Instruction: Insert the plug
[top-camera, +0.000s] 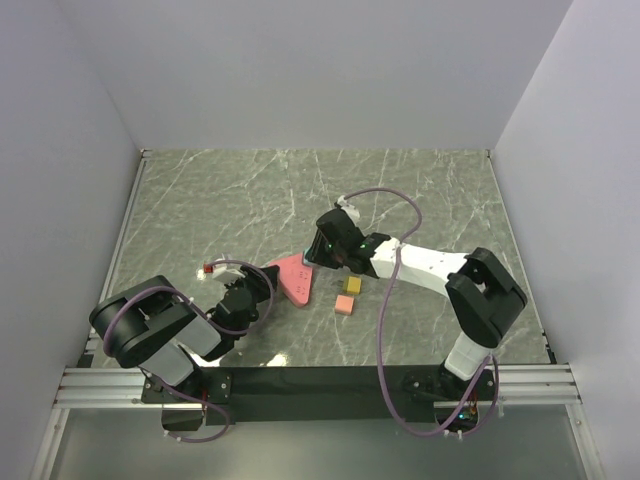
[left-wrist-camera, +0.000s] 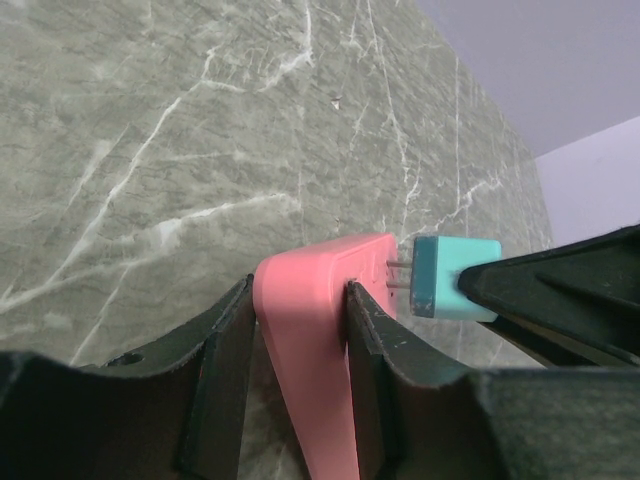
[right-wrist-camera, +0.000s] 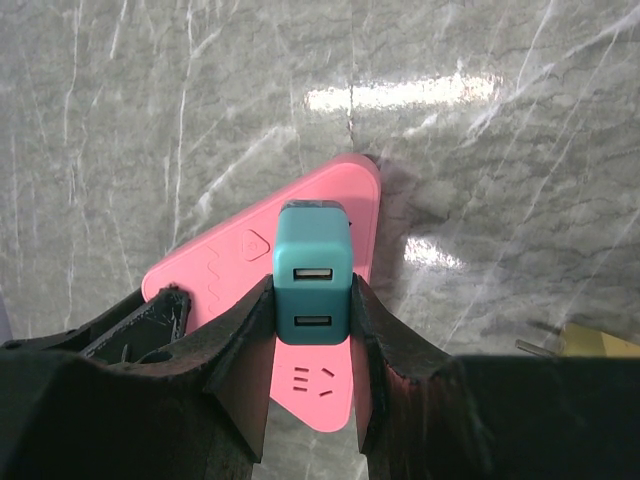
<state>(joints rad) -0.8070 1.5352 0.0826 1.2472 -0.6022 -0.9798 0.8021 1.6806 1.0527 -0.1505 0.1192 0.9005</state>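
Observation:
A pink triangular power strip (top-camera: 292, 277) is held tilted above the marble table. My left gripper (left-wrist-camera: 298, 290) is shut on its narrow corner (left-wrist-camera: 310, 340), one finger on each side. My right gripper (right-wrist-camera: 312, 300) is shut on the plug (right-wrist-camera: 312, 255), a teal block with two USB ports facing the right wrist camera. In the left wrist view the plug (left-wrist-camera: 455, 277) stands at the strip's face, its two metal prongs (left-wrist-camera: 398, 275) reaching the pink surface, with a gap still showing between plug body and strip. From above, the right gripper (top-camera: 318, 255) is over the strip's far corner.
A yellow block (top-camera: 353, 285) and a salmon block (top-camera: 345, 304) lie just right of the strip. A small red-and-white piece (top-camera: 209, 268) is fixed to my left gripper. Purple cables loop over both arms. White walls enclose the table.

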